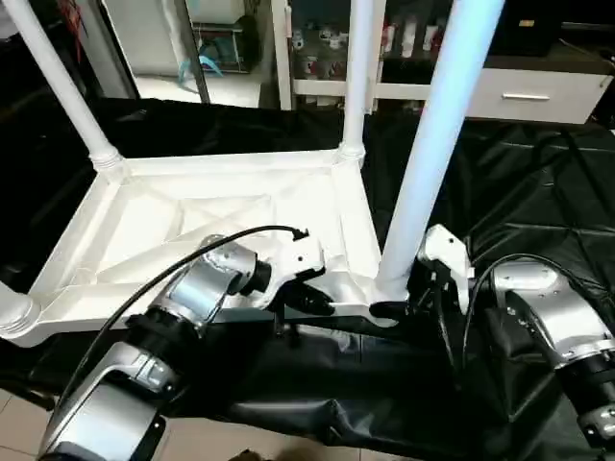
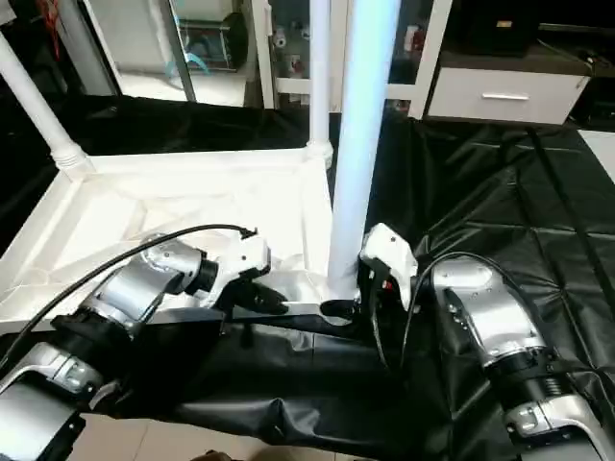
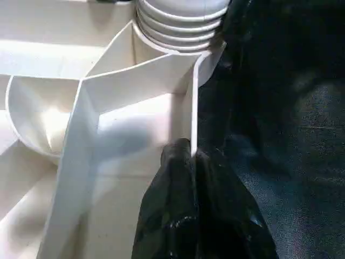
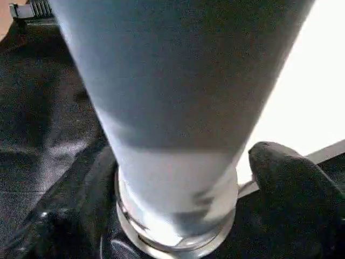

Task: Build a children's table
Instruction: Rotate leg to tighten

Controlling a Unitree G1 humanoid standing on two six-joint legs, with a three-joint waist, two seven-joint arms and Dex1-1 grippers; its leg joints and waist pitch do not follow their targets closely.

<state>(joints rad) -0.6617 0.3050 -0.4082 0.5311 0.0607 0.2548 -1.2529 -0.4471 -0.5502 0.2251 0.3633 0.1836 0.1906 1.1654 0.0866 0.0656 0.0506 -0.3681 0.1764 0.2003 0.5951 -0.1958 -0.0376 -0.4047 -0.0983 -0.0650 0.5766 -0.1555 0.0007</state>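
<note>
The tabletop lies upside down on a black sheet spread over the work surface, its X-ribbed underside facing up. Three legs stand visibly in corner sockets: the far-left leg, the far-right leg, and the near-right leg, which rises tall and close to the head camera. At the near-left corner a rounded white collar shows at the picture's edge; whether a fourth leg rises from it I cannot tell. The left gripper sits at the near rim of the tabletop, just left of the near-right socket, with its fingers pressed together, their tips against the thin upright edge wall, pinching it between them to hold the tabletop. The right gripper is at the base of the near-right leg, its fingers spread to either side of the tube just above the socket; in the right wrist view one black finger sits on each side of the leg and a dark gap remains around the tube, so a firm clasp is not evident. By my reading, the build is well advanced: at least three legs are up, and the work in hand is seating or tightening the near-right one in its threaded socket. What remains is to finish that leg, confirm the near-left corner, and turn the table onto its feet.
</note>
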